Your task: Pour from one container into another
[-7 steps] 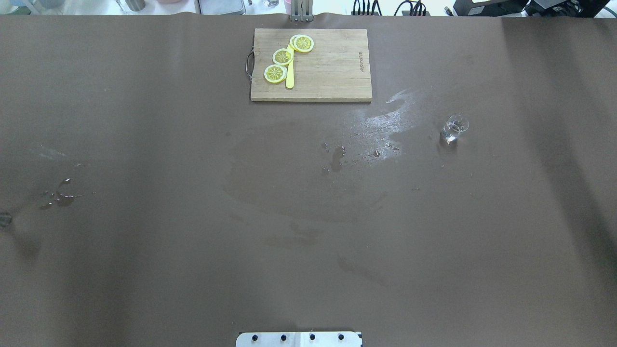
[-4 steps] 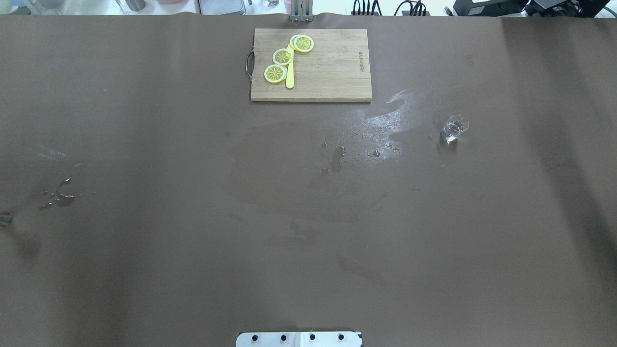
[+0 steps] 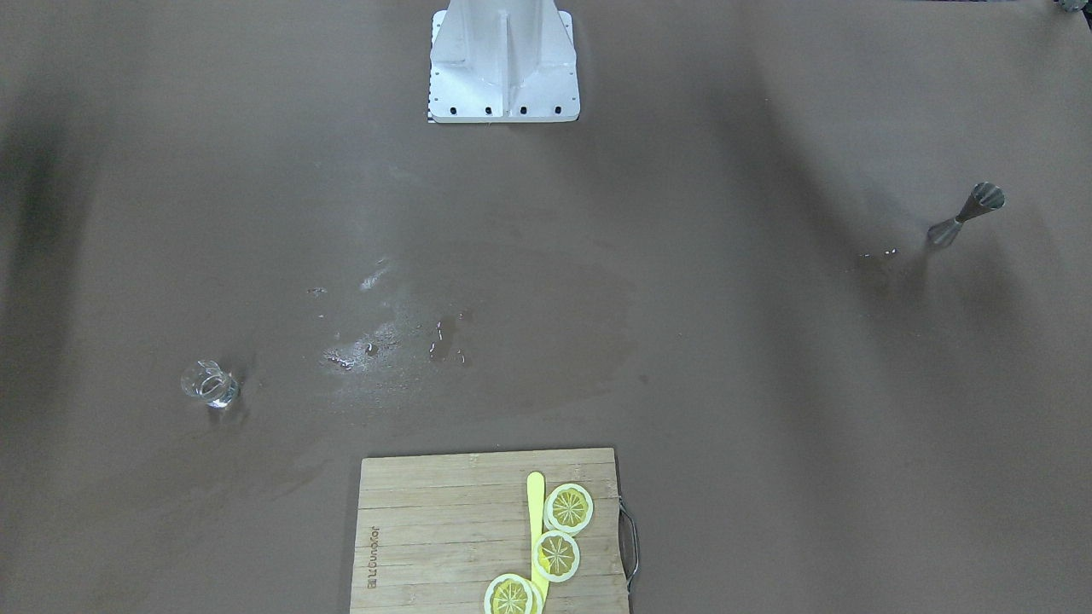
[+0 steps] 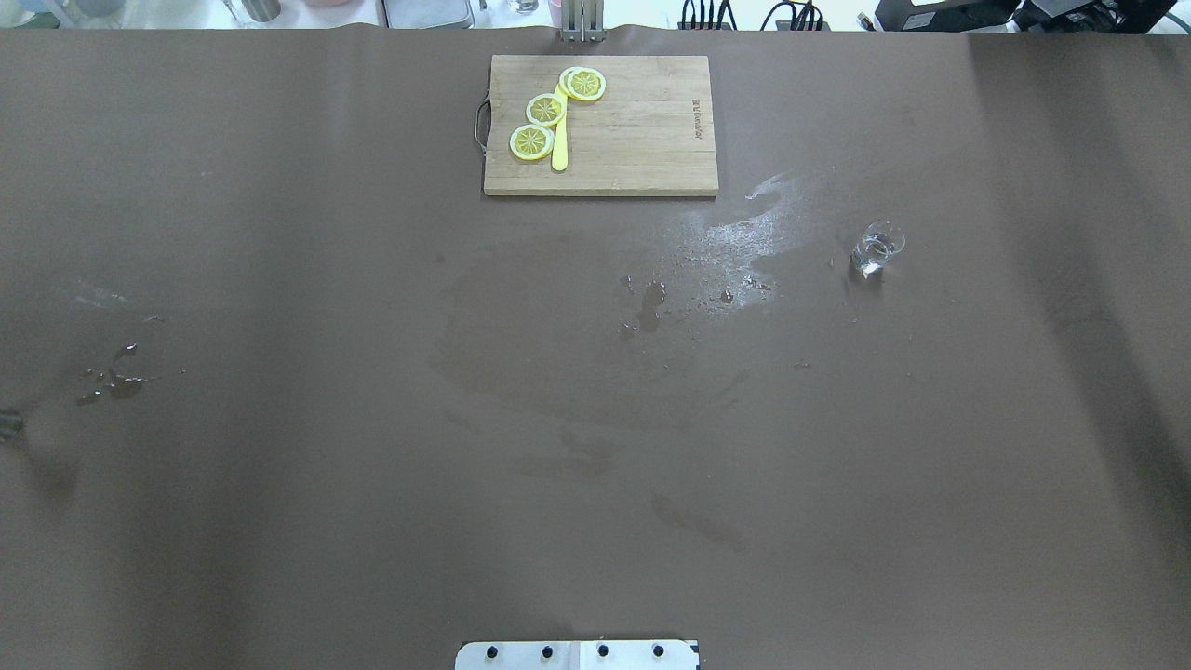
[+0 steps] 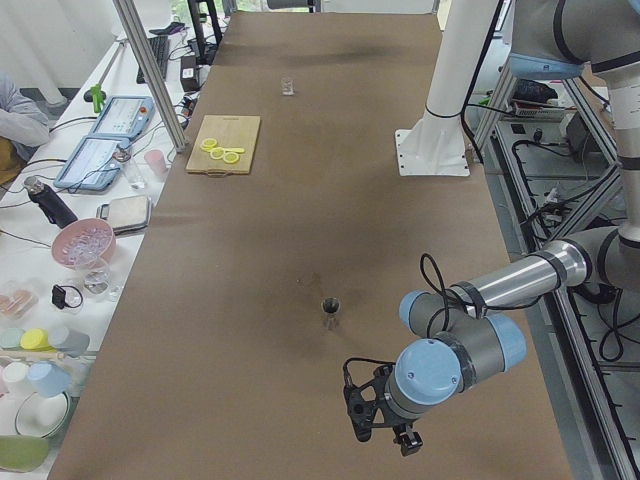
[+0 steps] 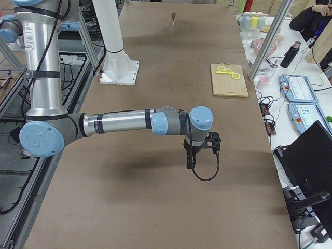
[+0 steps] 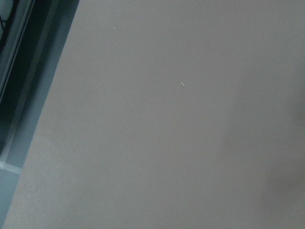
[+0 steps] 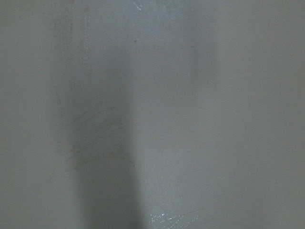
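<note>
Left gripper (image 5: pixel 385 425): open.
Right gripper (image 6: pixel 189 155): open too.
Glass cup (image 4: pixel 877 247): upright, near wet patch (image 4: pixel 744 233).
Jigger (image 3: pixel 966 215): upright, well apart.
Cutting board (image 4: pixel 642 130): printed mark unreadable.

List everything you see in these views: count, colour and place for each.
Table: one, brown, under everything.
Board: one, wooden, far edge, centre.
Lemon slices: at least three, yellow, on the board.
Stick: one, yellow, among the slices.
Cup: one, clear, robot's right side.
Jigger: one, silver, standing at robot's left end.
Wet patches: several, shiny, mostly between board and cup.
Left gripper: one, black, above the table near the jigger.
Right gripper: one, black, above the table's right end.
</note>
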`<state>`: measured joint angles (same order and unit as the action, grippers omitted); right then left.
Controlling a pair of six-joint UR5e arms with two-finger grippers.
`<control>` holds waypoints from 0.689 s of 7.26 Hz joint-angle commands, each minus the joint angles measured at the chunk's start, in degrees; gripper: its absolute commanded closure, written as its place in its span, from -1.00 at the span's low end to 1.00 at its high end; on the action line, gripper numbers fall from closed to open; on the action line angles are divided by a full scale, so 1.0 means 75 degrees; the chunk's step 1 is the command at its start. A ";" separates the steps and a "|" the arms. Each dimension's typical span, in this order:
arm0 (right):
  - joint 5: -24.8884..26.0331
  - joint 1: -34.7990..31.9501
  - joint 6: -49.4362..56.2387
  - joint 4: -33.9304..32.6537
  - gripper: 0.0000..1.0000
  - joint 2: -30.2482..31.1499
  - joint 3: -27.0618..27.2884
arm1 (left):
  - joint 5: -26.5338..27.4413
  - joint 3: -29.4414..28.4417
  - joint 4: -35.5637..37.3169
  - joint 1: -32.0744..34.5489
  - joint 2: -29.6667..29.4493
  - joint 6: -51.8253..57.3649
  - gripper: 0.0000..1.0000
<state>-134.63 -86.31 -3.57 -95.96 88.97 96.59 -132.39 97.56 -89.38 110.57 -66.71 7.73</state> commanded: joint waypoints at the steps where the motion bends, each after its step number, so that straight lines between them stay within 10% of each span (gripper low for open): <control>1: 0.0010 0.0000 0.0007 0.0021 -1.00 -0.0004 0.0023 | 0.0004 0.0000 0.0000 0.0000 0.0000 0.0000 -0.97; 5: 0.0033 0.0000 -0.0040 0.0021 -1.00 -0.0004 0.0012 | 0.0004 0.0000 0.0012 0.0000 0.0000 0.0000 -0.97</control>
<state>-134.40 -86.31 -3.74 -95.80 88.95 96.70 -132.36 97.56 -89.36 110.57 -66.71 7.73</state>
